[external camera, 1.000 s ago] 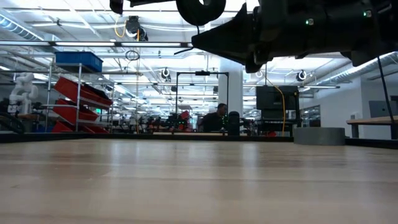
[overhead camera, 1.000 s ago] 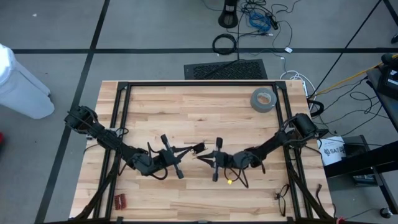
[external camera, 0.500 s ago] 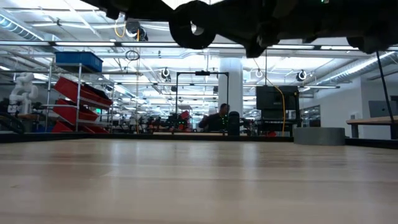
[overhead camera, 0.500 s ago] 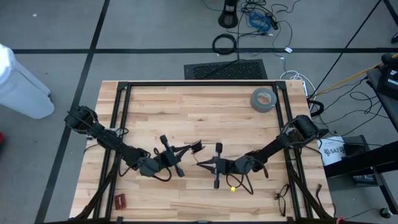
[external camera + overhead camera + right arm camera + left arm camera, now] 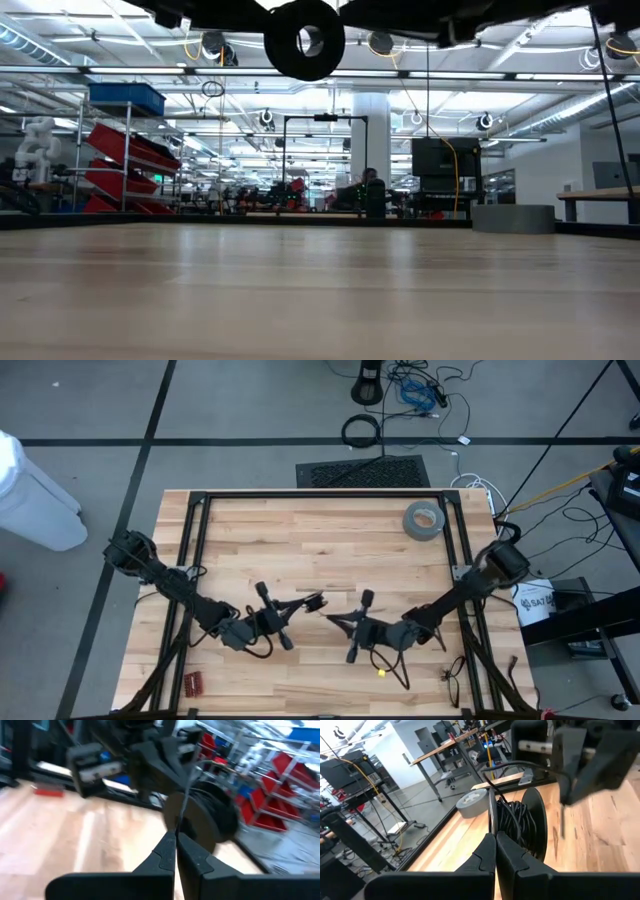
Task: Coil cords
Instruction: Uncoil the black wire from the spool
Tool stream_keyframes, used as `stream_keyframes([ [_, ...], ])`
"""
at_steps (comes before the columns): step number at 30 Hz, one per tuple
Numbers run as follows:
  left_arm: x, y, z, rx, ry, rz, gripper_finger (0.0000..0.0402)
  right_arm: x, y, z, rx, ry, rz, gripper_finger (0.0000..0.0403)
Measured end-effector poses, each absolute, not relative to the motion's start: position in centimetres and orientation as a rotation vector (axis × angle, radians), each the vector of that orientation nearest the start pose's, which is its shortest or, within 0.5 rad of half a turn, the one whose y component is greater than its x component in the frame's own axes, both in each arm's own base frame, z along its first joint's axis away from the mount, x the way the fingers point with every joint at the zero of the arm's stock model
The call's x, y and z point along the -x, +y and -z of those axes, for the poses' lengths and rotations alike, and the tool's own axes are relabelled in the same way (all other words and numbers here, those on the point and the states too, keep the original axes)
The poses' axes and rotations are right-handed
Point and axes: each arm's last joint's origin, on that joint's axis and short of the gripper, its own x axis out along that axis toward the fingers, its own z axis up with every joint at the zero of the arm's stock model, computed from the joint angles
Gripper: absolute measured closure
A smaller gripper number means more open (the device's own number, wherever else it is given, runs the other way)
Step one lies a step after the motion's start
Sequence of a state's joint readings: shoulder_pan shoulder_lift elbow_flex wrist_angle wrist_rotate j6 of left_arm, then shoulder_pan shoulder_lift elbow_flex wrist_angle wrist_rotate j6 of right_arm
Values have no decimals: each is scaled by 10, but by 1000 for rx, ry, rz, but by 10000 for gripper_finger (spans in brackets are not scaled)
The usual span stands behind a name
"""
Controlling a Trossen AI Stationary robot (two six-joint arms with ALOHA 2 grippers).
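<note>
High view: one thin black cord [image 5: 325,610] runs between the two hands above the desk's [image 5: 300,530] near middle. Left hand [image 5: 318,601] is closed on the rim of one black spool; right hand [image 5: 330,617] is pinched shut on the cord, beside the spool [image 5: 517,827]. One grey tape roll [image 5: 423,519] lies well apart at the far right corner.
</note>
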State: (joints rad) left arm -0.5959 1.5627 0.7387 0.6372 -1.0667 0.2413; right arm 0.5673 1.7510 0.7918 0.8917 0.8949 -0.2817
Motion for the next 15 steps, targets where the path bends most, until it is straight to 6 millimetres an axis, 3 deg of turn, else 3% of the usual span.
stream_keyframes([
  [7, -266, -159, -215, -365, 167, -444, 401, -285, 165, -194, 406, 221, 461, 403],
  [15, -262, -167, -219, -337, 131, -420, 401, -283, 156, -183, 372, 292, 524, 403],
])
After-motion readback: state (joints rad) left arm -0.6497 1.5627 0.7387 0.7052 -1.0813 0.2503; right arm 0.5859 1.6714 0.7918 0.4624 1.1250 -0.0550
